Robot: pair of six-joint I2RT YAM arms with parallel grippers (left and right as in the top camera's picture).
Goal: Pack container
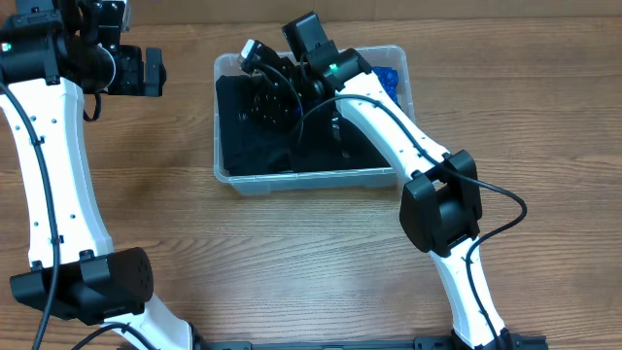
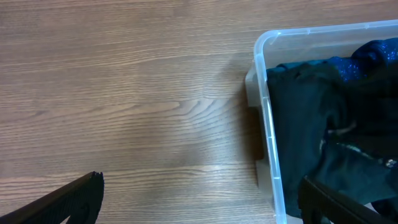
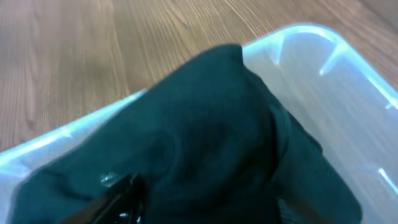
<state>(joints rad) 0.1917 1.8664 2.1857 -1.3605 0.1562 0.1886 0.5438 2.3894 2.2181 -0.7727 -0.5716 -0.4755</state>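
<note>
sitting on the tabletop point(image 1: 194, 243): the container point(image 1: 301, 181), clear plastic, rounded corners, thick rim, full of dark cloth point(image 1: 243, 136) plus something blue point(image 1: 389, 78). right tool point(image 1: 264, 102) inside it, grip can't tell. left tool point(image 1: 154, 71) beside it, released.

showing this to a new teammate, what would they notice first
Most striking is the clear container at the far middle of the table, stuffed with dark cloth, with the right claw reaching down into it. A patch of sparkly blue fabric peeks from its far right corner, while the left claw hangs open over the wood to its left.
</note>
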